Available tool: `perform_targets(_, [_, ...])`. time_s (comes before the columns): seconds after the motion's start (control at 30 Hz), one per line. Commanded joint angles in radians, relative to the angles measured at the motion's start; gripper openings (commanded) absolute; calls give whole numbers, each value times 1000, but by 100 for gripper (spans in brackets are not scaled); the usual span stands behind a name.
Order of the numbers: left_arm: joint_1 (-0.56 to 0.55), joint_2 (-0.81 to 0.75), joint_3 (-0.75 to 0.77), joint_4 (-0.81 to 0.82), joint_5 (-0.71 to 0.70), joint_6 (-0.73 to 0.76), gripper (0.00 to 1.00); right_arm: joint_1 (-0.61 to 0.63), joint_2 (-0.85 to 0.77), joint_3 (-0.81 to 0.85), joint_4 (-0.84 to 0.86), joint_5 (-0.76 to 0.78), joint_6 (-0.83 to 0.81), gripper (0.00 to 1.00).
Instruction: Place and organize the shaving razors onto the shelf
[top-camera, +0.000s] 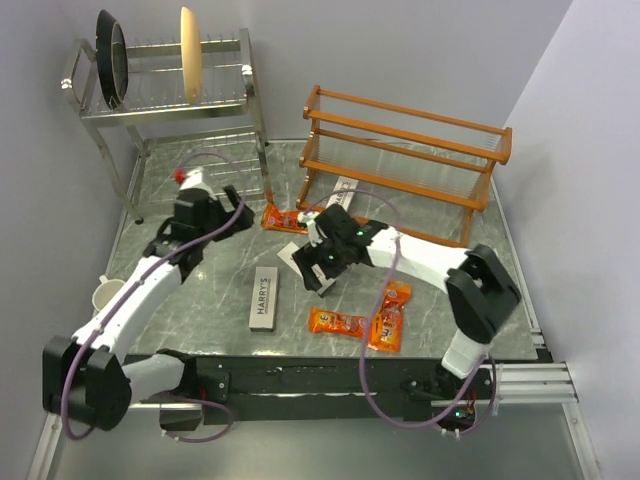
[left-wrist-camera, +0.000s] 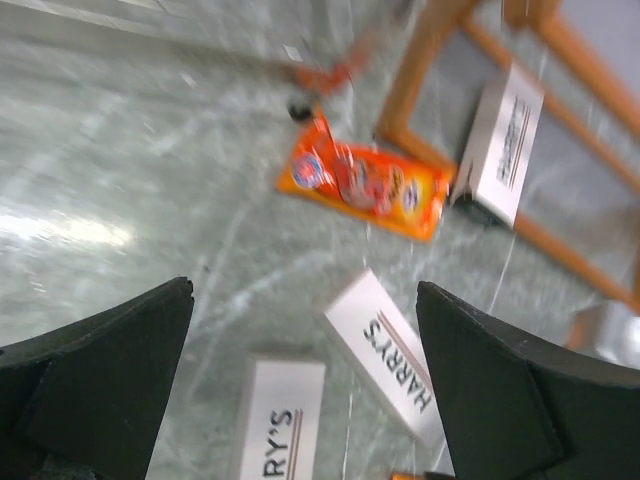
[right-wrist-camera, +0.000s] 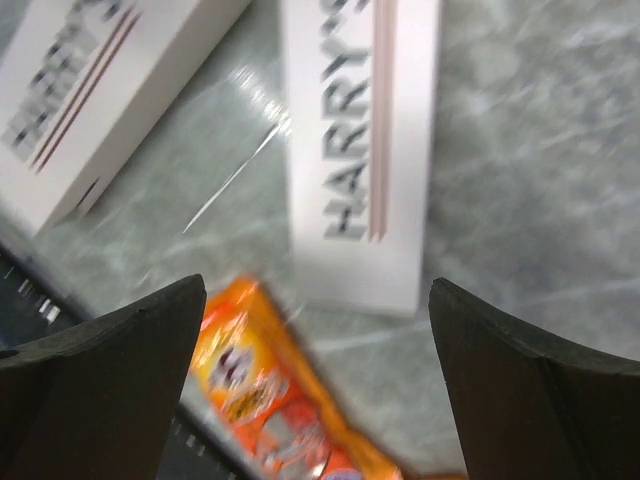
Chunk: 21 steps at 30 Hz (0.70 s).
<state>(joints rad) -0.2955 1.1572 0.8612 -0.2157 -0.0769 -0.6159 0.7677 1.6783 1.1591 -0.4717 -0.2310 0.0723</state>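
The marble table (top-camera: 200, 330) is carrying everything. At its far left corner the steel dish rack (top-camera: 170, 100) is standing, with a dark pan (top-camera: 112, 58) and a pale round board (top-camera: 190, 55) standing upright in it. The wooden shelf (top-camera: 312, 130) is standing at the far right.

The left arm (top-camera: 140, 295) is reaching forward on the left side. The left gripper (top-camera: 240, 212) is hanging above the table with its jaws standing wide and nothing between them. The right arm (top-camera: 430, 260) is bending toward the middle. The right gripper (top-camera: 318, 272) is also spreading wide and holding nothing. It is hovering over one of the grey boxes (top-camera: 265, 298).

Two of the razors are lying flat on the table. One grey box is lying near the front middle and a second one under the right gripper. A third is leaning over the bottom rail just beside the shelf's left foot. Of the orange packs (top-camera: 338, 322), one is lying near that same foot, and the others are lying close together at the front, beside the right arm. A pale mug (top-camera: 105, 293) is sitting at the left edge.
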Motion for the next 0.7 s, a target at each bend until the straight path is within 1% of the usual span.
perform_targets(0.0, [107, -88, -8, 29, 25, -15, 100, -5, 92, 99, -2, 113, -12, 100])
perform_targets(0.17, [171, -132, -34, 27, 37, -21, 99, -1, 162, 139, -30, 108, -35, 100])
perform_targets(0.37, [188, -142, -57, 52, 48, -30, 100, 47, 189, 131, -53, 162, -32, 99])
perform_targets(0.43, [190, -142, -56, 56, 51, -33, 99, 56, 195, 123, -50, 174, -3, 95])
perform_targets(0.47, [190, -143, -56, 56, 51, -33, 100, 56, 195, 125, -50, 174, 3, 88])
perform_targets(0.5, [191, -143, -53, 56, 51, -31, 99, 61, 198, 123, -48, 174, 17, 86])
perform_targets(0.63, [194, -145, -53, 50, 46, -27, 99, 61, 221, 122, -39, 177, 41, 81])
perform_targets(0.67, [196, -146, -53, 49, 48, -25, 100, 59, 222, 122, -36, 179, 43, 77])
